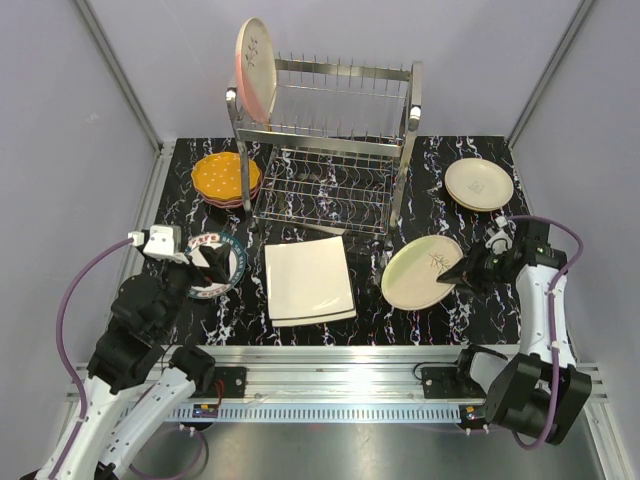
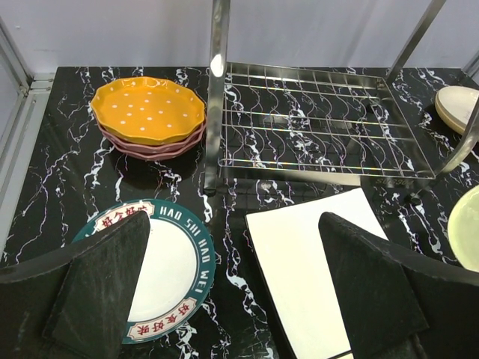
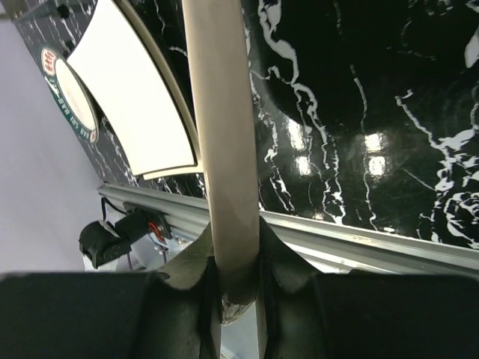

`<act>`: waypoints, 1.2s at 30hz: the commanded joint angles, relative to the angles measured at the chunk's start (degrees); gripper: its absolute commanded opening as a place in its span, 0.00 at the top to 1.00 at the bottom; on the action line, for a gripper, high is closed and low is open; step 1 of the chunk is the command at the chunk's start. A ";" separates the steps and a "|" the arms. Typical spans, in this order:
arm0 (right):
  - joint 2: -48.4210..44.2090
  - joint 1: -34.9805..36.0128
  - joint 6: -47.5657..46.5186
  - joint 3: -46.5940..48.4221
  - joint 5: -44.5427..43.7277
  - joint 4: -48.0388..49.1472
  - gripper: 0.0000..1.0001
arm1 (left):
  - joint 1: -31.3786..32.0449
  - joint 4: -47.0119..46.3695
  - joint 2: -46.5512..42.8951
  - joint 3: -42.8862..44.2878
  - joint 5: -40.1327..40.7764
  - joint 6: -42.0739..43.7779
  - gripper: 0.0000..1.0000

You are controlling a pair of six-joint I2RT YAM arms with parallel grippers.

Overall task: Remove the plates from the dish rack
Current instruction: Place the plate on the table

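Two jaws spread wide, the left gripper (image 2: 232,239) hovers over the green-rimmed plate (image 2: 168,262), touching nothing; a pink-and-cream plate (image 1: 255,65) stands at the upper left of the dish rack (image 1: 330,150); the right gripper (image 1: 462,272) pinches the rim of the tilted cream round plate (image 1: 420,272).

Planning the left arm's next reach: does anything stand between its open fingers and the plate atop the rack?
Only the orange plate stack, lying flat and low under that line. The pink-and-cream plate stands at the dish rack's upper left end beside a post; nothing else visible blocks the left fingers.
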State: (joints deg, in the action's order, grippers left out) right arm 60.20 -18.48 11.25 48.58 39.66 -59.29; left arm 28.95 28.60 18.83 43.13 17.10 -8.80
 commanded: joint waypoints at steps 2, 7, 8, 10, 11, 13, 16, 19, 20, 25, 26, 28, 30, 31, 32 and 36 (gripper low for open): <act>1.66 -3.14 -0.87 3.19 5.07 5.31 1.00 | -0.21 -3.11 -0.81 -0.86 1.88 0.98 0.01; 6.67 -6.65 -0.70 3.89 7.45 10.32 1.00 | -0.12 -3.11 -2.48 -1.82 2.67 0.89 0.01; 7.55 -7.00 -0.52 4.33 8.06 11.90 1.00 | -0.12 -2.94 -2.66 -2.00 2.85 0.80 0.01; 9.75 -7.53 0.00 4.68 8.77 13.92 1.00 | -0.21 -2.85 -2.75 -2.00 2.85 0.54 0.01; 10.71 -7.71 0.27 4.77 9.55 16.28 1.00 | -0.21 -2.93 -2.66 -2.09 3.02 0.45 0.01; 13.09 -7.80 0.71 4.69 10.61 18.58 1.00 | -0.21 -2.85 -2.74 -2.09 3.02 0.27 0.01; 16.08 -7.89 1.32 4.95 10.70 22.71 1.00 | -0.12 -2.76 -2.75 -1.91 2.94 -0.17 0.01; 18.36 -7.98 1.94 4.33 10.70 26.67 1.00 | -0.21 -2.50 -3.27 -1.91 2.67 -0.34 0.01; 18.89 -8.15 2.11 3.64 10.70 28.25 0.99 | -0.12 -2.41 -3.80 -2.00 2.85 -0.34 0.01; 23.28 -9.12 0.89 1.52 9.66 31.69 0.96 | -0.12 -1.88 -5.12 -2.44 3.55 -0.52 0.01; 23.99 -9.29 0.36 1.52 9.56 32.12 0.95 | -0.12 -1.71 -5.12 -2.53 3.64 -0.61 0.01; 26.80 -9.99 -2.45 1.69 9.56 31.60 0.93 | -0.12 -1.44 -5.03 -2.53 3.73 -0.78 0.01; 29.86 -10.70 -3.25 1.87 9.99 30.99 0.90 | -0.12 -1.35 -5.12 -2.62 3.81 -0.78 0.01; 31.01 -11.48 -3.33 2.74 10.96 30.55 0.90 | -0.12 -1.35 -5.12 -2.70 3.90 -0.87 0.01; 33.29 -11.58 -3.68 3.36 11.31 29.15 0.89 | -0.21 -1.35 -5.12 -2.70 3.99 -0.87 0.01; 37.78 -11.67 -5.44 5.82 12.72 26.24 0.84 | -0.12 -1.27 -5.47 -2.79 3.99 -1.13 0.01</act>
State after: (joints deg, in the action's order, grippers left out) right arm 95.53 -30.35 9.10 51.66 52.18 -31.33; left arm 28.95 28.77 13.96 40.73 19.81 -9.47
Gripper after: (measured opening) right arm 0.231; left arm 0.987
